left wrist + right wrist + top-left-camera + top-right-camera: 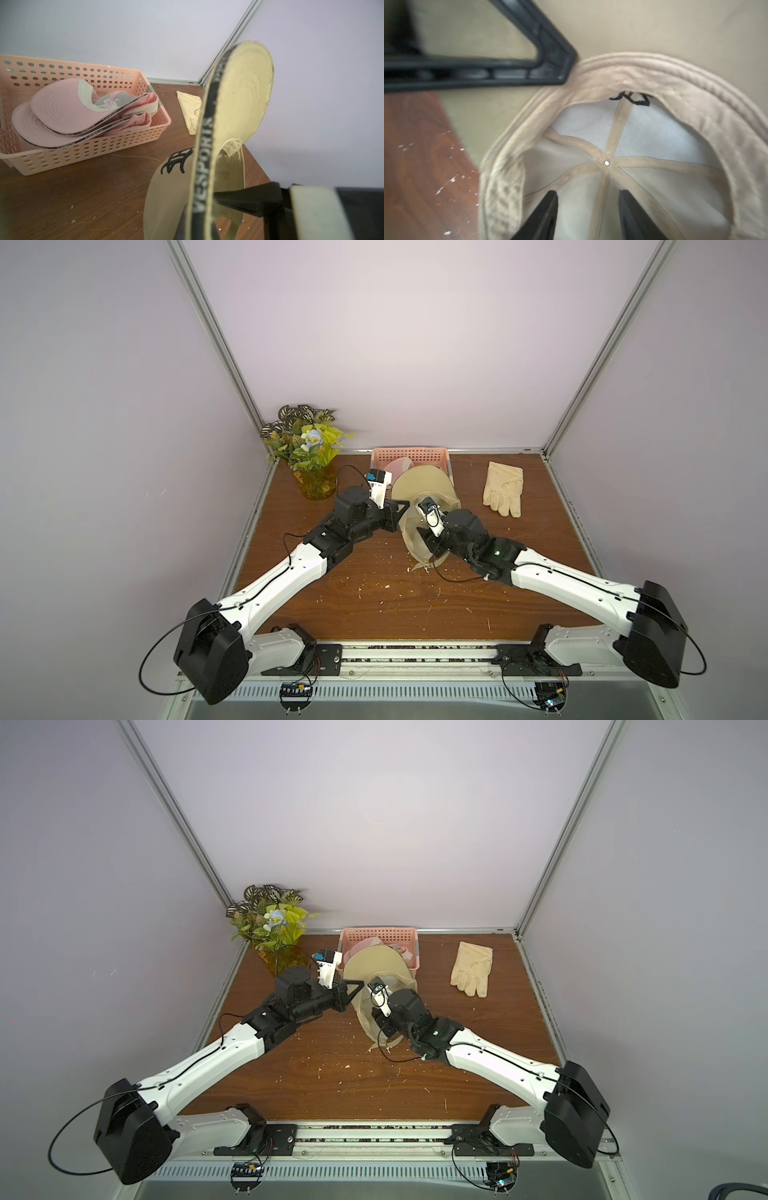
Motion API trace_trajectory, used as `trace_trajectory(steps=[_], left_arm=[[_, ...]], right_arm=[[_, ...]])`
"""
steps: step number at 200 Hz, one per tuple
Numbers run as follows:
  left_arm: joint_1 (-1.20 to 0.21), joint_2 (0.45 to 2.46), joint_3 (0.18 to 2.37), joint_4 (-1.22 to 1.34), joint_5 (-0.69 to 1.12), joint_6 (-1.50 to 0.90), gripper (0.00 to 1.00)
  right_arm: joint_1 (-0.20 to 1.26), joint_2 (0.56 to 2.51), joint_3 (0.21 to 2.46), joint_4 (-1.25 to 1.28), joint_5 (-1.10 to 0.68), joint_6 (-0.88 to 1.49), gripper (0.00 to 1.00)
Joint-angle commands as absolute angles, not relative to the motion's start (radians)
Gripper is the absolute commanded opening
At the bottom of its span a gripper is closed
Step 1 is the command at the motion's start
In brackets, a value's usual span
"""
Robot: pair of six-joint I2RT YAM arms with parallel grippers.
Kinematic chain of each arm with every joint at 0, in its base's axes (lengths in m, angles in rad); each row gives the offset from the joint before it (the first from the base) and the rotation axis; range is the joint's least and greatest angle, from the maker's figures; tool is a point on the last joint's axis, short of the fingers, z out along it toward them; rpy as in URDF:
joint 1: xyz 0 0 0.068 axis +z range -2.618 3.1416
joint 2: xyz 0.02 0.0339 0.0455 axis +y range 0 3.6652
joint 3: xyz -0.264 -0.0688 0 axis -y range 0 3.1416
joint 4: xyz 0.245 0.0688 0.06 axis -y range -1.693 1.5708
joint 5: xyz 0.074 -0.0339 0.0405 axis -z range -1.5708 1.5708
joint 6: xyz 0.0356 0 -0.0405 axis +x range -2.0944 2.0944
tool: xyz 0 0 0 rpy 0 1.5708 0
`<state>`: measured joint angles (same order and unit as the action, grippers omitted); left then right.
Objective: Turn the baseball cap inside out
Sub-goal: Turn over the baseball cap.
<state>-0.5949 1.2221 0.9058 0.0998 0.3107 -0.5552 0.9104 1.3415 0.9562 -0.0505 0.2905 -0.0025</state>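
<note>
Baseball cap (419,489): held upright over the middle of the table (374,605), near the pink basket (409,452).
Left gripper (405,504): clamped on the cap's brim.
Right gripper (587,192): set inside the crown (654,135), jaws parted.

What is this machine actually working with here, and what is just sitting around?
In use:
beige fabric baseball cap; left end effector, shut on its edge; right end effector, open inside the crown.

Lying about:
pink perforated plastic basket of pink caps; cream fabric glove; artificial flowers in a yellow vase.
</note>
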Motion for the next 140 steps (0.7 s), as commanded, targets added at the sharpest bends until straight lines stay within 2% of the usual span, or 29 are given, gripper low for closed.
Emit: trace_trajectory(steps=[1,36,87,107,140], left_arm=[[-0.598,1.197,0.914,0.14,0.322,-0.62,0.0],[-0.598,1.178,0.913,0.117,0.267,-0.657,0.0],[-0.598,1.176,0.908,0.122,0.303,-0.681,0.0],[-0.598,1.176,0.907,0.116,0.282,-0.669,0.0],[-0.598,1.19,0.916,0.104,0.219,-0.608,0.0]], right_arm=[[0.914,1.411,1.027,-0.067,0.496,0.067,0.55],[0.908,1.469,1.003,-0.091,0.62,0.115,0.59],[0.884,1.502,0.978,-0.089,0.62,0.13,0.64],[0.884,1.486,0.984,-0.068,0.545,0.106,0.65],[0.88,1.368,0.95,0.044,0.265,0.081,0.68]])
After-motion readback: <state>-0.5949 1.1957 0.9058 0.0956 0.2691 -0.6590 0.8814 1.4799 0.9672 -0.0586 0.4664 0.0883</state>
